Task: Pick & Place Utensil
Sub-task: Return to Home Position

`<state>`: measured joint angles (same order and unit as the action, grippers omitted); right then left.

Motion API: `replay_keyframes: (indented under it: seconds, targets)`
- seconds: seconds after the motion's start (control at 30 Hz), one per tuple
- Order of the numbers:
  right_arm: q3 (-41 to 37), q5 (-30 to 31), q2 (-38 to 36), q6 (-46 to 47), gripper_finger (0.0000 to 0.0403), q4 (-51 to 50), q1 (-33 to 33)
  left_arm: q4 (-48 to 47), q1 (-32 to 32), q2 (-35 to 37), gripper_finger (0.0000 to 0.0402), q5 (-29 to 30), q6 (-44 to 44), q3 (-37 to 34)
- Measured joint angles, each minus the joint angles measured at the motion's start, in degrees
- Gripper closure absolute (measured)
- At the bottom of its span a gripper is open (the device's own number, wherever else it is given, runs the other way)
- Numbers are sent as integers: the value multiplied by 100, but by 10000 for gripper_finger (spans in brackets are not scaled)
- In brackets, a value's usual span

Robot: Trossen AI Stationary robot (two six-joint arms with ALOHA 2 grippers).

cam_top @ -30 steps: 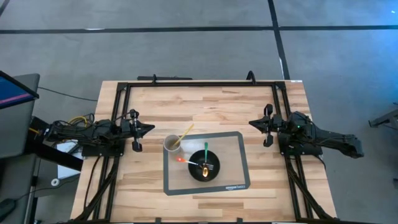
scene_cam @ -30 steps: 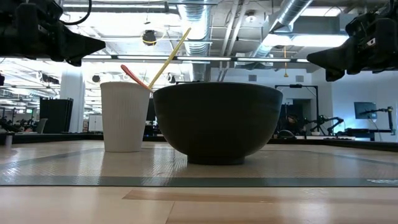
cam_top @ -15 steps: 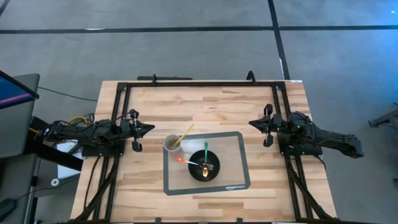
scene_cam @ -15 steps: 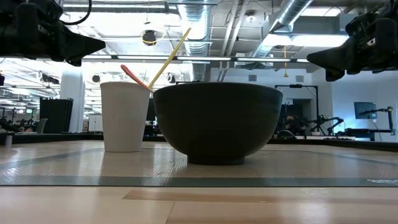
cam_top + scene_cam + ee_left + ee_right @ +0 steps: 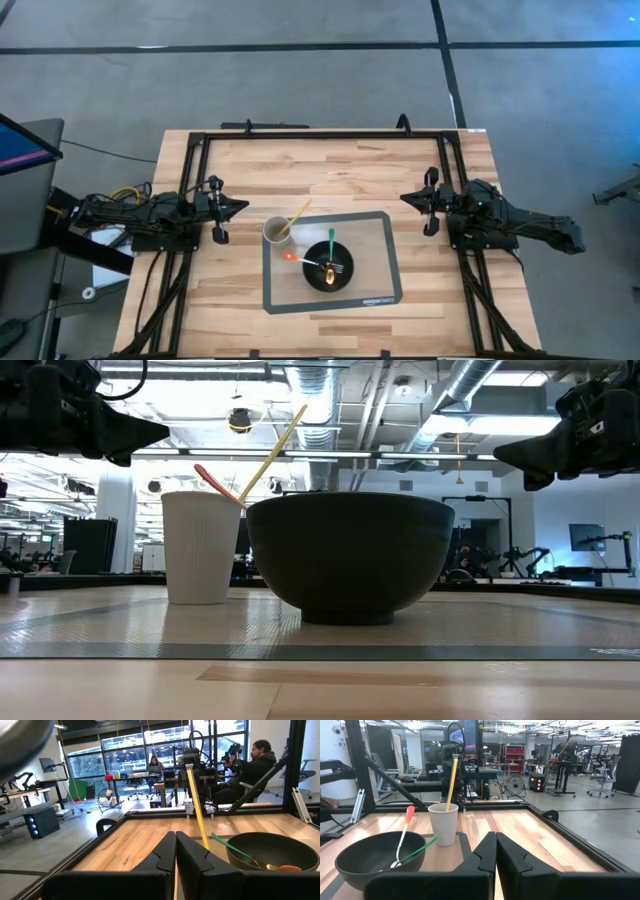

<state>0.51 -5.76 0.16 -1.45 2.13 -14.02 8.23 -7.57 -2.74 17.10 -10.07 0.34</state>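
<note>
A white paper cup (image 5: 276,232) stands on a grey mat (image 5: 380,232) and holds a yellow stick (image 5: 299,213) that leans out over its rim. Beside it sits a black bowl (image 5: 330,270) with a green-handled utensil (image 5: 332,243) and an orange-handled utensil (image 5: 298,259) inside, their handles resting on the rim. My left gripper (image 5: 243,206) hovers shut at the table's left, short of the cup. My right gripper (image 5: 403,198) hovers shut at the table's right. The cup (image 5: 443,824) and bowl (image 5: 377,857) show in the right wrist view, the stick (image 5: 197,810) and bowl (image 5: 272,849) in the left.
A black metal frame (image 5: 320,136) runs around the wooden table top (image 5: 330,165). Bare wood lies between each gripper and the mat. People sit at desks in the room beyond the table (image 5: 252,767).
</note>
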Motion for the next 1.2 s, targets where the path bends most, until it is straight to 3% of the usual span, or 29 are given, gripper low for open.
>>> replay_keyframes:
  seconds: [0.37,1.2]
  targets:
    - [0,0,1,0,402,1,0,0,0,-2,389,0,0,2]
    - [0,0,-1,0,402,1,0,80,0,-825,389,0,2,2]
